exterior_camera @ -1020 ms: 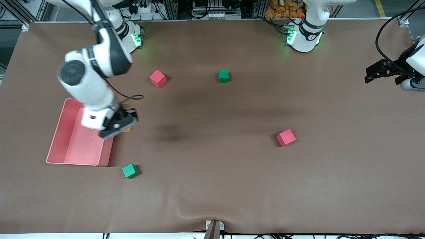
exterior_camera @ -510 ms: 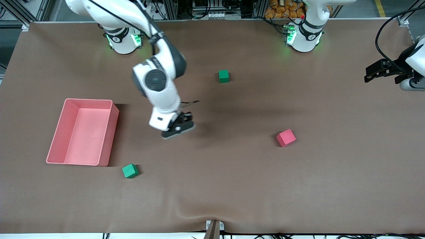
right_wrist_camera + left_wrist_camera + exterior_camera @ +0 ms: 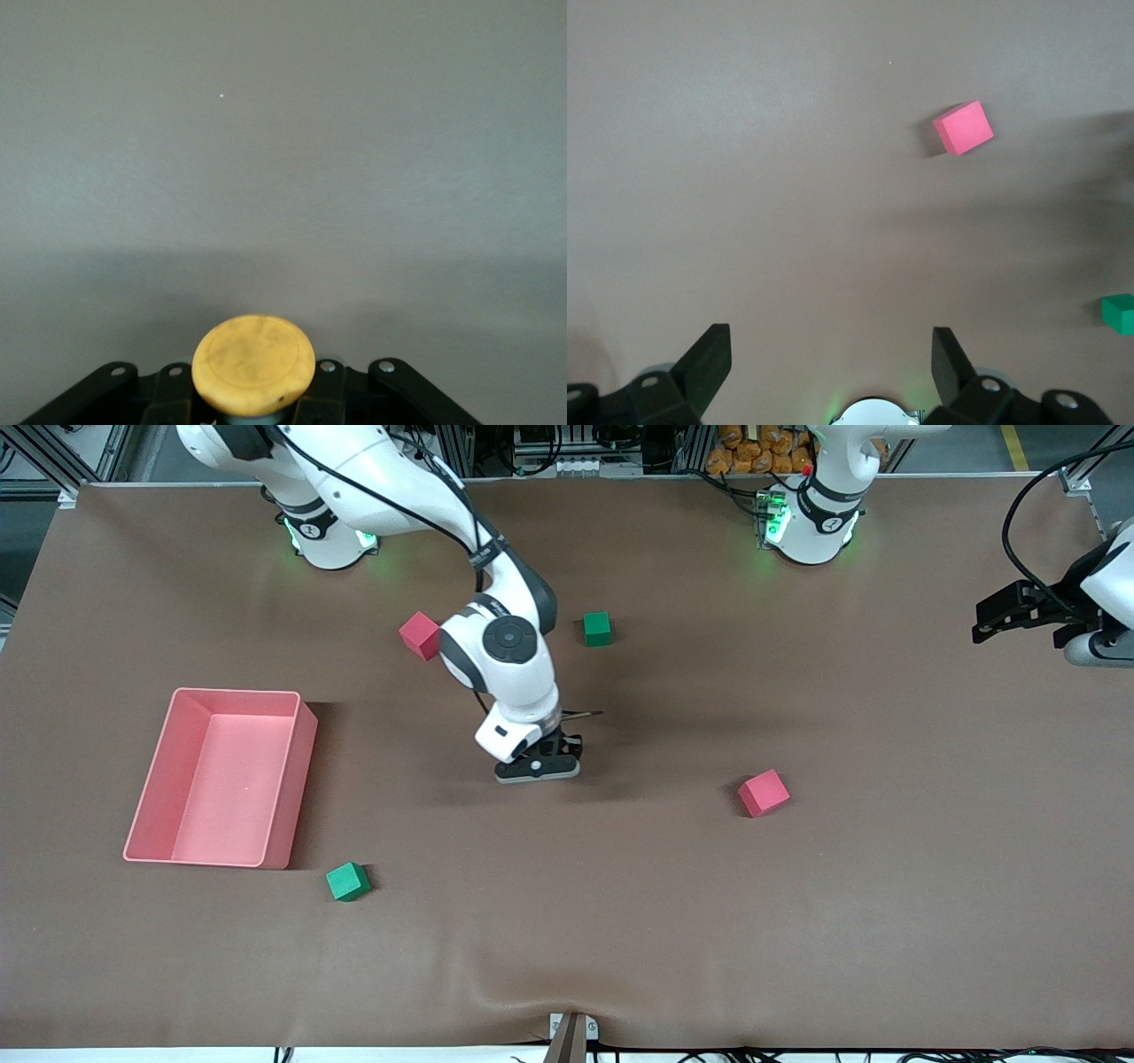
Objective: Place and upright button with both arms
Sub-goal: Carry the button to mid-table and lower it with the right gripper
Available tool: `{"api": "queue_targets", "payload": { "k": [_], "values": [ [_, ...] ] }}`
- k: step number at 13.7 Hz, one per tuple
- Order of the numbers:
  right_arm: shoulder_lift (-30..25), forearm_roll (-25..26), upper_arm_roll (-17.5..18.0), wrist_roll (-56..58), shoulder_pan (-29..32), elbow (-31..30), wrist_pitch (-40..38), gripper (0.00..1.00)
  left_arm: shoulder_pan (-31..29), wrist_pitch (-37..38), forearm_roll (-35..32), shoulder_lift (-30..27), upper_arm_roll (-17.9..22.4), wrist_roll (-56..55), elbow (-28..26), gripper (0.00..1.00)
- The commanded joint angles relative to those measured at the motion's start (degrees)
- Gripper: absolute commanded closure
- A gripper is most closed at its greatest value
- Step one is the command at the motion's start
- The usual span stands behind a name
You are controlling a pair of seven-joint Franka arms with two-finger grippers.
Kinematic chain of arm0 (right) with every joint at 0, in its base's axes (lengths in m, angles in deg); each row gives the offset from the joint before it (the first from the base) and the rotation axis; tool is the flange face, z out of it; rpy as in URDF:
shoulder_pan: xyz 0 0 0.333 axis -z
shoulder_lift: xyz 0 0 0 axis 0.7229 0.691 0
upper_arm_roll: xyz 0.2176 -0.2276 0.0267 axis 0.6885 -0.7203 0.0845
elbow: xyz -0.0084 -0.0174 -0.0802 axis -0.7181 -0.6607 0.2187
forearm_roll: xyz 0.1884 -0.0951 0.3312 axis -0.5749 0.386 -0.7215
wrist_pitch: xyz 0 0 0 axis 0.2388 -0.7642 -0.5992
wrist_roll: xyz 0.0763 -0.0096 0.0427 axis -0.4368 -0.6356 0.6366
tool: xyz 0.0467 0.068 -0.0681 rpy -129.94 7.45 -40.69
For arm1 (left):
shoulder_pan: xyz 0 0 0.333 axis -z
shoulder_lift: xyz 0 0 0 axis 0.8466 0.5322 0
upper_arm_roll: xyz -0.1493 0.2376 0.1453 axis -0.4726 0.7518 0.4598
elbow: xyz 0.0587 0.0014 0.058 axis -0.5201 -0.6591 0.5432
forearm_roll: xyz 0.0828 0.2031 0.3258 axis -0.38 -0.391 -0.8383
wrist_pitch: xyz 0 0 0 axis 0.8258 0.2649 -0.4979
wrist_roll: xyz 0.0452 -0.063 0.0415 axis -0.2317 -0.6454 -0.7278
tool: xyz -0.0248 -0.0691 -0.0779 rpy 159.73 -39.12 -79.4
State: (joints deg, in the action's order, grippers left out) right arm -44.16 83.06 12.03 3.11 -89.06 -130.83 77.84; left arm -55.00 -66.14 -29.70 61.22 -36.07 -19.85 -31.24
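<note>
Right end effector [image 3: 539, 769] clenched on tiny orange-capped black push-button [image 3: 253, 364] over bare mid-table [image 3: 620, 886], likely for handover; left end effector [image 3: 831, 363] released, waiting.

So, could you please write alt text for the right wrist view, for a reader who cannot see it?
The button, with its round orange cap facing the camera, sits clamped in the shut right gripper, low in the frame. Only the plain brown table fills the remainder of the view.

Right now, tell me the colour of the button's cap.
Yellow-orange. The button held in the right gripper shows best in the right wrist view.
</note>
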Motion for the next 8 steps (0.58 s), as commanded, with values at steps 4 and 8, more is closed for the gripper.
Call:
{"api": "queue_targets", "payload": {
  "k": [4, 8],
  "values": [
    [7.17, 4.82, -0.85, -9.33, -3.20, 8.32, -0.68, 0.59, -0.56, 1.09, 0.87, 0.53, -0.15, 1.47, 1.42, 0.00],
    [7.97, 7.22, -0.93, -9.42, -4.08, 8.23, 0.46, 0.00, -0.56, 1.09, 0.87, 0.53, -0.15, 1.47, 1.33, 0.00]
  ]
}}
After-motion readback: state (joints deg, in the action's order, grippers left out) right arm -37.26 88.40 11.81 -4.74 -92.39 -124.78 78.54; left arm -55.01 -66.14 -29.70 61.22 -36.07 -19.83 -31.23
